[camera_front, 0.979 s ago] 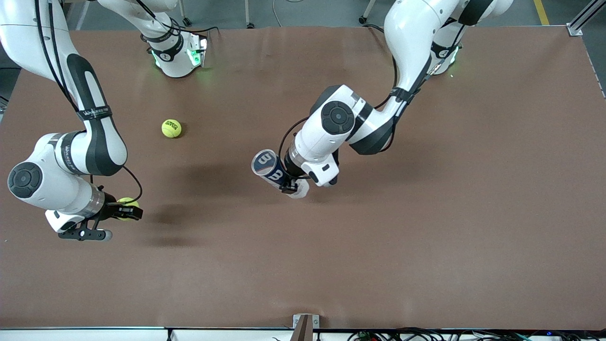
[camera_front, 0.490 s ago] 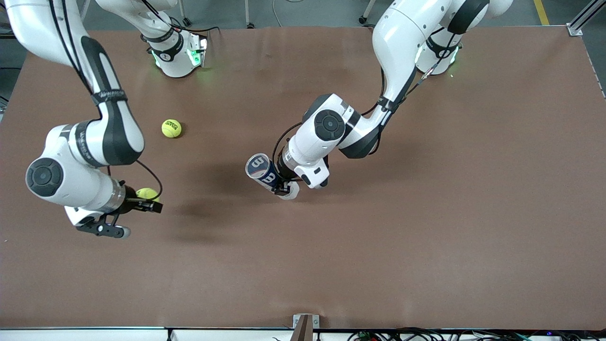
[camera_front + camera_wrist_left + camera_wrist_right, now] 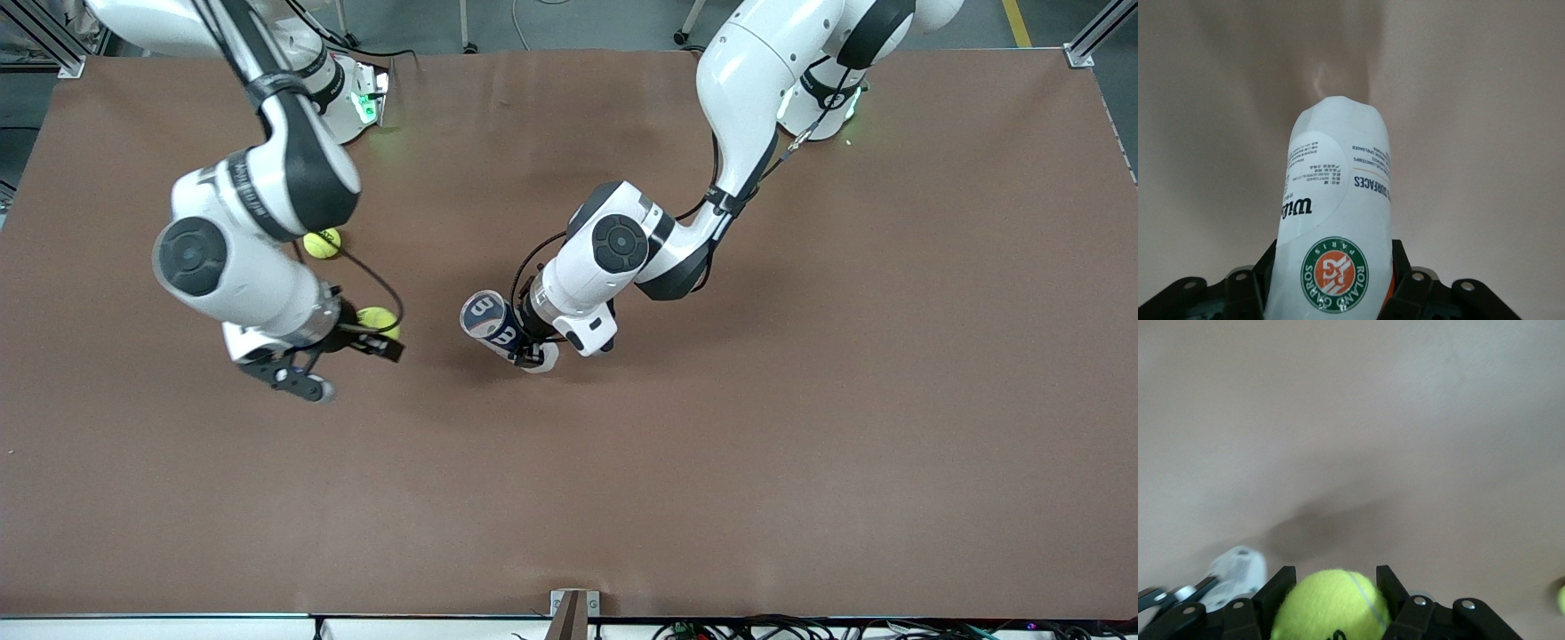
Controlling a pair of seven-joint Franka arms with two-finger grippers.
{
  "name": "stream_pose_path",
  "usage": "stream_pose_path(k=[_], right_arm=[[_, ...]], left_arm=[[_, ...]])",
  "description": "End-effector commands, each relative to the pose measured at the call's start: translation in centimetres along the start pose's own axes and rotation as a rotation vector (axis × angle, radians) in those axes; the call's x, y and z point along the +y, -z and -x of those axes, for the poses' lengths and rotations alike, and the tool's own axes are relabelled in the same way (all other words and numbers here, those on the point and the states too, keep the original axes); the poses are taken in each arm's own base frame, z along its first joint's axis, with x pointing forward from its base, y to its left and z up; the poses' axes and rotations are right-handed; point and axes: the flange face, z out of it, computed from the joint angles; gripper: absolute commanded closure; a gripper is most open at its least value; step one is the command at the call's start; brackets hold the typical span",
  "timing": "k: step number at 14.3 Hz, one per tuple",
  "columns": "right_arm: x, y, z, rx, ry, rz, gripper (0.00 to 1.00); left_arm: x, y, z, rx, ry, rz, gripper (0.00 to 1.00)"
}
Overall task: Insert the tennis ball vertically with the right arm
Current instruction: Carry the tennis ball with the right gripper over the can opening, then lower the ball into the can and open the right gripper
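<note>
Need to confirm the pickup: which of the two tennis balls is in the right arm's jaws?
The tennis ball clamped in the right gripper, above the table. The other ball lies free on the table, farther from the front camera, partly hidden by the right arm.

Brown table (image 3: pixel 800 427), matte top, w/ arm shadows near mid-table. One loose tennis ball (image 3: pixel 322 243) lying directly on it, toward right arm's end, partly covered by that arm. Both arm bases mounted along edge farthest from front camera.

You read on can (image 3: pixel 1335 233): round "ROLAND GARROS PARIS" badge, "Wilson" partly visible, "SURFACES". Other print too small.
</note>
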Motion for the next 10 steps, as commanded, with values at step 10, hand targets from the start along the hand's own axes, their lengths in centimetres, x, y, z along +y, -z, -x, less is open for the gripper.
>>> stream_pose_path(k=[10], right_arm=[[-8.3, 0.4, 6.0, 0.039, -0.138, -0.176, 0.62]], left_arm=[[0.5, 0.0, 0.0, -0.019, 0.004, -0.005, 0.34]])
